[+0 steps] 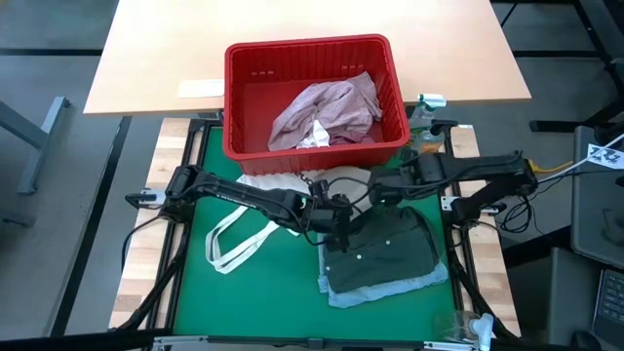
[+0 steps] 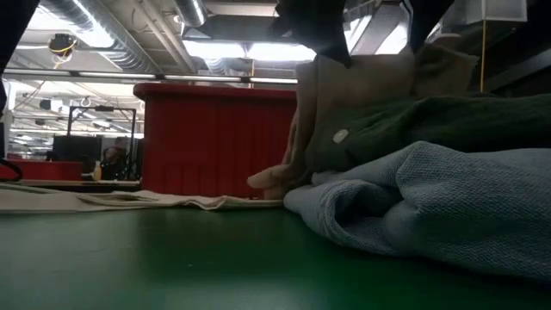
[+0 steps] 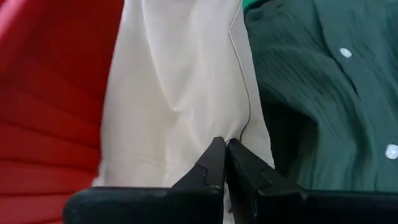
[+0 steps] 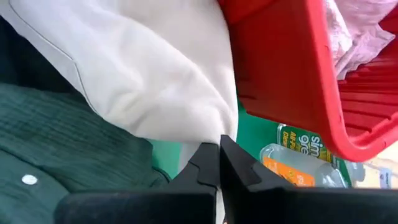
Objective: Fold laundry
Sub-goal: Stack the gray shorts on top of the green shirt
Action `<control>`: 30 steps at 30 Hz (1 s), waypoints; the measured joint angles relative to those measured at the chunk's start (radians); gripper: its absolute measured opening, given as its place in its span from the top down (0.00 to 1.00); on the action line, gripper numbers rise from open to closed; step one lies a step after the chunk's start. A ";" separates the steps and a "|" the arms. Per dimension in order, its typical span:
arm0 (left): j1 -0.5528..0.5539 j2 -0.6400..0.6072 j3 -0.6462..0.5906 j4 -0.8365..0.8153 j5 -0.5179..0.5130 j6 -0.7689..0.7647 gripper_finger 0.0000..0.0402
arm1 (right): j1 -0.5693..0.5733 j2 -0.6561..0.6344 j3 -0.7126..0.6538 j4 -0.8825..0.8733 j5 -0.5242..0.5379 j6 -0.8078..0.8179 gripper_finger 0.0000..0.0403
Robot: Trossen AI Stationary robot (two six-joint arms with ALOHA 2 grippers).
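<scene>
A beige tote bag hangs between my two grippers, just in front of the red basket (image 1: pixel 312 58). Its lower end (image 2: pixel 275 176) rests on the green mat (image 1: pixel 253 292). Beside it a dark grey-green buttoned shirt (image 1: pixel 385 255) lies on a light blue garment (image 1: pixel 390 292). My left gripper (image 1: pixel 338 224) and my right gripper (image 1: pixel 387 200) are both shut on the beige cloth, above the shirt's far edge. In the high view the arms hide part of the beige cloth. My left gripper pinches the beige tote bag between its two fingertips at a seamed edge (image 3: pixel 241 132), coming slanting down from the table's left. The cloth hangs below the fingers. My right gripper pinches a rounded fold of the same bag (image 4: pixel 214 124) between its fingertips, pointing steeply down; the cloth droops from there onto the dark shirt.
The basket holds a mottled pink garment (image 1: pixel 327 109) and a small white piece (image 1: pixel 314 135). The tote bag's loop handles lie left of the arms. A clear bottle (image 1: pixel 425 115) stands right of the basket. A wooden table (image 1: pixel 156 49) lies beyond.
</scene>
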 joint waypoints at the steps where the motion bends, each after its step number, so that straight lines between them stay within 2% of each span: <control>1: 0.003 0.000 0.008 -0.003 0.000 0.009 1.00 | 0.001 -0.011 0.000 0.001 0.000 0.011 1.00; 6: 0.008 0.000 0.037 -0.001 0.001 0.051 1.00 | 0.001 -0.088 -0.027 0.004 -0.004 0.065 1.00; 17: 0.062 0.000 0.039 0.036 0.002 0.059 1.00 | 0.002 -0.274 -0.258 0.011 -0.079 0.135 1.00; 24: 0.084 0.000 0.039 0.151 0.038 0.111 1.00 | 0.002 -0.348 -0.275 -0.001 -0.117 0.134 1.00; 30: 0.083 0.002 0.074 0.147 0.030 0.138 1.00 | 0.002 -0.405 -0.275 0.003 -0.161 0.139 1.00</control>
